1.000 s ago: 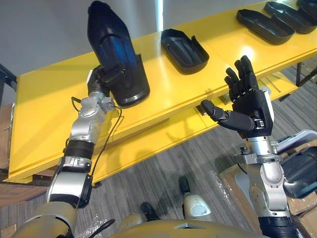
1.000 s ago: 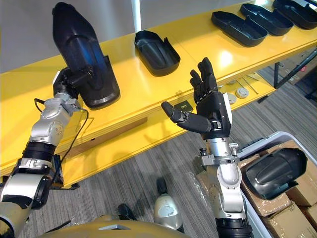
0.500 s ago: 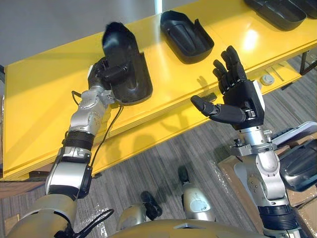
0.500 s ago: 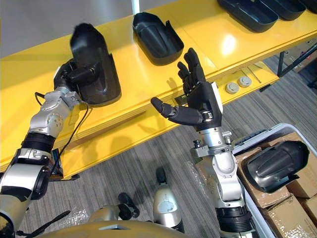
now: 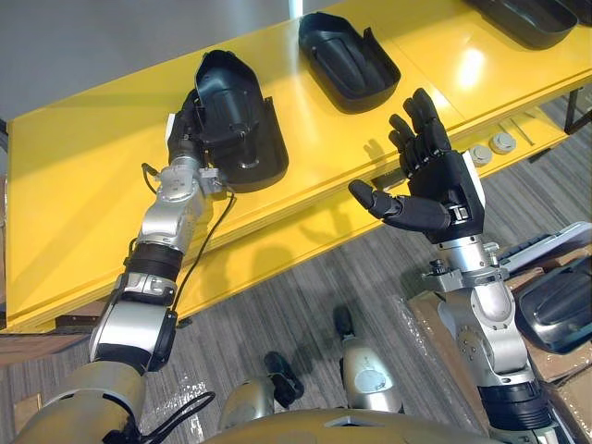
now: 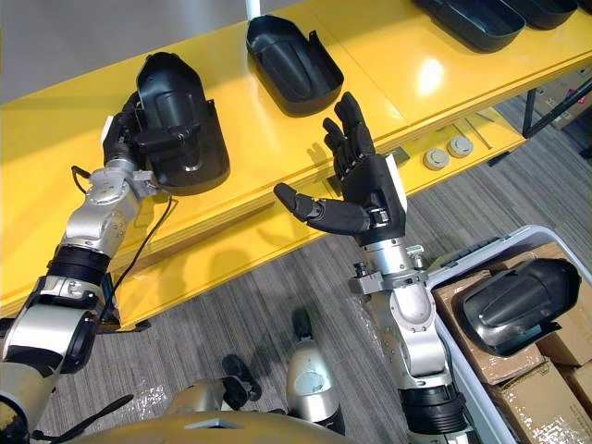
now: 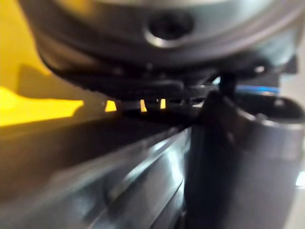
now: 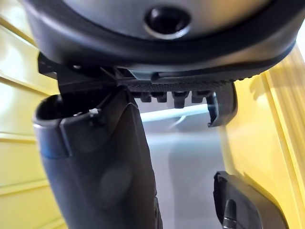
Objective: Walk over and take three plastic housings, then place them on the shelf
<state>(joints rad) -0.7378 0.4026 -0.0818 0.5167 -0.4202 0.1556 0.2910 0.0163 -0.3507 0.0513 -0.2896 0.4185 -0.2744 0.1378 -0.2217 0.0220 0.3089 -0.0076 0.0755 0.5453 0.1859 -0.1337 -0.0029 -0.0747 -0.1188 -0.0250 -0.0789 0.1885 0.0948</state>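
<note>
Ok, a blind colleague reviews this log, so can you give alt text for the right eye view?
The robot's left hand is open against a black plastic housing lying on the yellow shelf. Its right hand is open and empty before the shelf. A second housing lies farther along the shelf, and a third housing sits on cardboard boxes at lower right.

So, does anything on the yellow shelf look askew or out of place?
Nothing stands out. The plastic housing at the left hand lies hollow side up on the yellow shelf, like the second housing beside it. The right hand is open and empty.
</note>
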